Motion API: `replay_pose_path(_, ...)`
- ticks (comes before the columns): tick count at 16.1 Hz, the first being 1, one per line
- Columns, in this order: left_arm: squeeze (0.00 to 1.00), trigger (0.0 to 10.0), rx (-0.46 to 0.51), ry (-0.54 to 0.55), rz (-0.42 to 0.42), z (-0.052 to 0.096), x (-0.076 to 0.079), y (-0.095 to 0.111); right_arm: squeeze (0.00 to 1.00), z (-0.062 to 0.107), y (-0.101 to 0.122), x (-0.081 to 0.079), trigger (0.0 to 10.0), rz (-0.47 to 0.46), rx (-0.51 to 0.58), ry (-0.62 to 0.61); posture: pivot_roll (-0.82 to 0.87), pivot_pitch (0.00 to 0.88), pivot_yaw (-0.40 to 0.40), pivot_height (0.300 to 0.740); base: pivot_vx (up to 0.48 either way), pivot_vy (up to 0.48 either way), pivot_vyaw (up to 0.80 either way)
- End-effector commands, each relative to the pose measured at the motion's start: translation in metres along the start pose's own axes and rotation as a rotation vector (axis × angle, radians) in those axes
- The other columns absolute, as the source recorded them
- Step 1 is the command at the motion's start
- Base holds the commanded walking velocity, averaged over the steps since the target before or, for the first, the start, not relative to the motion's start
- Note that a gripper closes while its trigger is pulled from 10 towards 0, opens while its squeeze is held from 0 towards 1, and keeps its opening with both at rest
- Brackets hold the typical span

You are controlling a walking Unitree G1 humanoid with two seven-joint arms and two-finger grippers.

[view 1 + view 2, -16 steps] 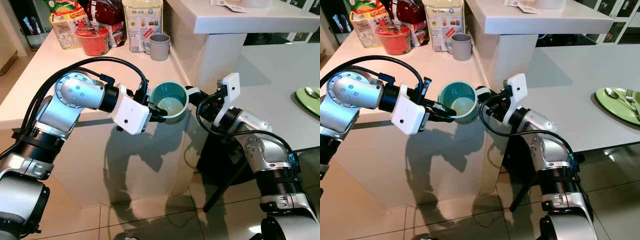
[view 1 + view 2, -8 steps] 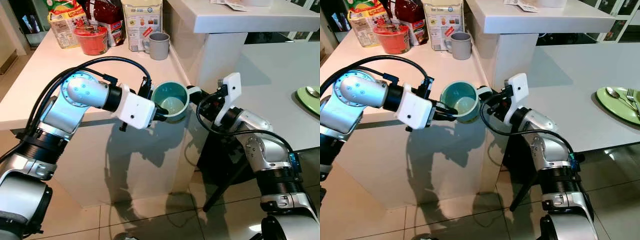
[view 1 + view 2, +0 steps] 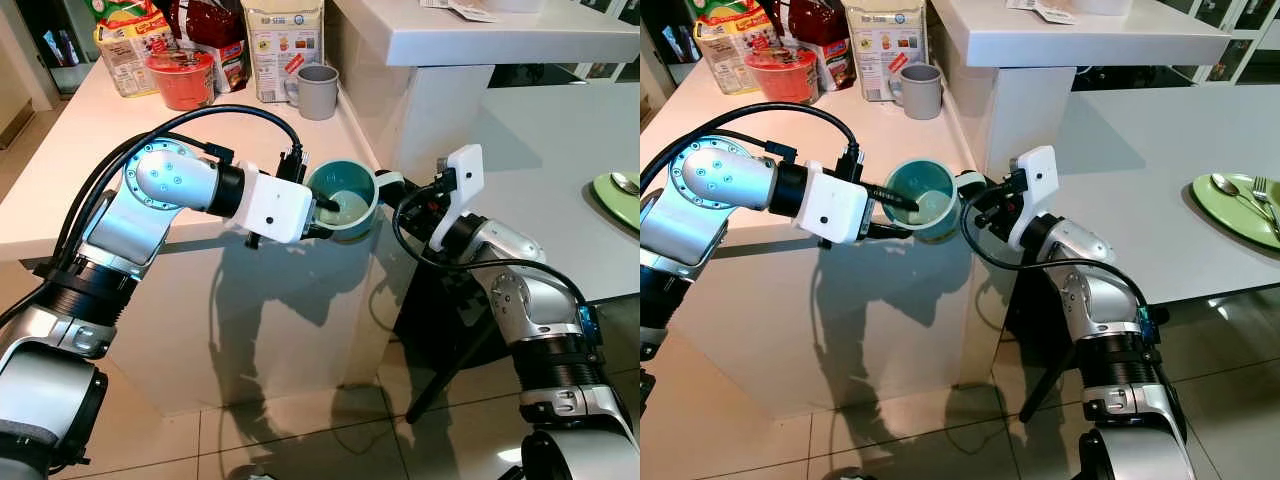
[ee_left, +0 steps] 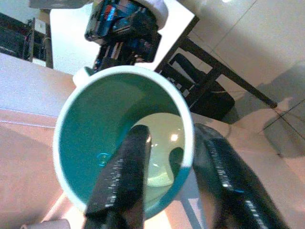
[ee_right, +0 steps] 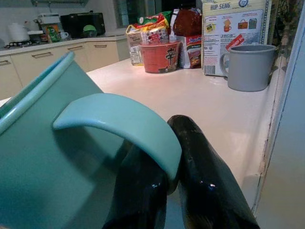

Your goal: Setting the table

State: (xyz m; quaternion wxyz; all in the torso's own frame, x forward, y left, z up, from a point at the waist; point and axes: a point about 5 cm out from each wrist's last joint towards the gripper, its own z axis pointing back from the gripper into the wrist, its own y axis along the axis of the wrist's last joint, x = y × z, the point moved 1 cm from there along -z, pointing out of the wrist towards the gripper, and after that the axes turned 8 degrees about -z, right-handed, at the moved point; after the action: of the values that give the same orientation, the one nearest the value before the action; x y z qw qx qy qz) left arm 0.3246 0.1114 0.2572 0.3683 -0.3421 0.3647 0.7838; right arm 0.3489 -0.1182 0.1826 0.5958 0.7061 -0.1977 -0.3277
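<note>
The teal mug (image 3: 343,199) is held in the air beside the counter (image 3: 100,150) edge, between both arms. The left gripper (image 4: 164,183) straddles its rim wall, still open (one finger inside, one outside). The right gripper (image 5: 174,183) pinches the handle, likely for a handover.

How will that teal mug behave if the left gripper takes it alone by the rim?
The teal mug looks like rigid glazed ceramic, so probably slick and chip-prone. The left gripper straddles one wall, so it may swing and tilt. The right gripper pinches the handle; the mug looks empty, so likely light.
</note>
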Motion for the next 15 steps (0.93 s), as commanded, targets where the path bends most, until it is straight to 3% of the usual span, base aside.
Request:
replay_pose_path(1, 1.00, 10.0, -0.042, 0.144, -0.021, 0.016, -0.025, 0.001, 0.00, -0.011, -0.006, -0.015, 0.0, 0.000, -0.033, 0.092, 0.02, 0.000, -0.032, 0.740, 0.000, 0.000, 0.00)
replay_pose_path(7, 1.00, 10.0, -0.053, 0.252, -0.009, 0.037, -0.045, 0.005, 0.00, -0.010, -0.008, -0.014, 0.0, -0.002, -0.037, 0.085, 0.02, 0.000, -0.031, 0.740, 0.000, 0.000, 0.00)
replay_pose_path(12, 1.00, 10.0, -0.048, 0.402, 0.147, 0.049, -0.045, -0.012, 0.00, -0.011, -0.012, -0.013, 0.0, -0.006, -0.041, 0.070, 0.02, 0.000, -0.030, 0.740, 0.000, 0.000, 0.00)
replay_pose_path(15, 1.00, 10.0, -0.071, 0.417, 0.205, 0.062, -0.038, -0.022, 0.00, -0.010, -0.013, -0.011, 0.0, -0.007, -0.043, 0.060, 0.02, 0.000, -0.029, 0.740, 0.000, 0.000, 0.00)
